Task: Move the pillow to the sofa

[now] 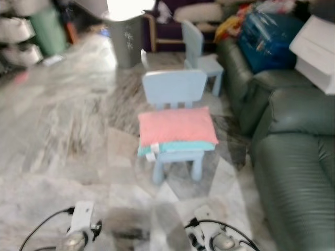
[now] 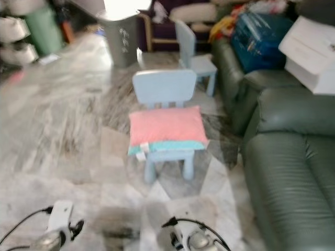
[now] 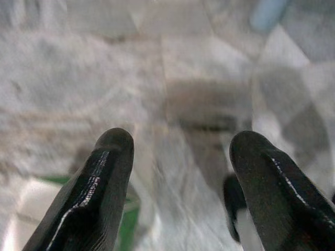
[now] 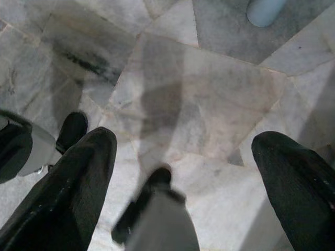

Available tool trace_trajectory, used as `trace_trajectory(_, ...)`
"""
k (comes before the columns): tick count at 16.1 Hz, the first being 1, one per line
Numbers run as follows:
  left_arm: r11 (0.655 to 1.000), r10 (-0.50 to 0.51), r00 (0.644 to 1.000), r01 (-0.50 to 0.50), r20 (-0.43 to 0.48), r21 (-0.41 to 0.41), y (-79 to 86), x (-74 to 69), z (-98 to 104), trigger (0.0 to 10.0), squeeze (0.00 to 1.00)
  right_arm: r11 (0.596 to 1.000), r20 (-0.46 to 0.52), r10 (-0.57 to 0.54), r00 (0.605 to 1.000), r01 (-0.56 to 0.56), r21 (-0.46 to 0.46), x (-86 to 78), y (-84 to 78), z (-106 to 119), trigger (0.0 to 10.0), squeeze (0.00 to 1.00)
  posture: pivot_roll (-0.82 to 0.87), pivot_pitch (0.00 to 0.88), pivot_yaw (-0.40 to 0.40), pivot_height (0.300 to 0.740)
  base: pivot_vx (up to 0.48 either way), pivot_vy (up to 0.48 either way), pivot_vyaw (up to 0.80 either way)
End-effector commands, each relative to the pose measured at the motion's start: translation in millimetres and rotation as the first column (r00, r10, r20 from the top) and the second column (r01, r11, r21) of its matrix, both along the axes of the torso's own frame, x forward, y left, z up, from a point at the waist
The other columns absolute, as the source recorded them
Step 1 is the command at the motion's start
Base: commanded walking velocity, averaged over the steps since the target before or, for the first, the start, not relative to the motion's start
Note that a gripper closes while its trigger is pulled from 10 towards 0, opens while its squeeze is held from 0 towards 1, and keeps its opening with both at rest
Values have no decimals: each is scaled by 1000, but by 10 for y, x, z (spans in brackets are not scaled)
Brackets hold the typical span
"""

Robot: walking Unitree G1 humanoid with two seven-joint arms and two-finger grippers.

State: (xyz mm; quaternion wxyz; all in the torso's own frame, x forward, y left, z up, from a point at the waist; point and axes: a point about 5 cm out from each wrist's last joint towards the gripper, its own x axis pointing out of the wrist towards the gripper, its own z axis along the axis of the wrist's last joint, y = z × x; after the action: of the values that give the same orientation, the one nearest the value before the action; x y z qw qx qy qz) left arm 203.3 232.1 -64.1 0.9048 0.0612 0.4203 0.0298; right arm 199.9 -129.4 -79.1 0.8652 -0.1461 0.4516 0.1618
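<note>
The pillow (image 1: pixel 177 125) overhangs the small chair (image 1: pixel 175 89) at 12 o'clock; a one-sided grab could drop it. The left pincer (image 3: pixel 180 157) and right pincer (image 4: pixel 186 157) are both spread, holding nothing.

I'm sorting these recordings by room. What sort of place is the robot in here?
Most likely a home living room: a dark green leather sofa along the right, a marble-patterned tile floor, and a small light blue child's chair holding a pink pillow.

From the head we look forward and down at the chair (image 1: pixel 175 112), while both wrist cameras face the marble floor (image 4: pixel 209 94) closely.
</note>
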Motion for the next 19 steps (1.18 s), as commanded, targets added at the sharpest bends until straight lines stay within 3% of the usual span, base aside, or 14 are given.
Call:
trace_trajectory(1,999,-32,999,32,6,-1,-95,35,-2,10000,0,999,-6,-21,1000,21,-27,-19,-119,-12,10000,0,-52,36,14,740,480,0,0)
trace_trajectory(12,1000,-29,1000,29,-8,7,-95,1,-24,10000,0,999,-8,-12,1000,12,-31,-23,-121,-14,10000,0,-48,31,9,740,465,0,0)
trace_trajectory(19,1000,-9,1000,9,-12,11,-78,-19,-32,10000,0,999,-9,8,1000,-9,-39,-30,-116,-18,10000,0,-45,26,7,740,0,0,0)
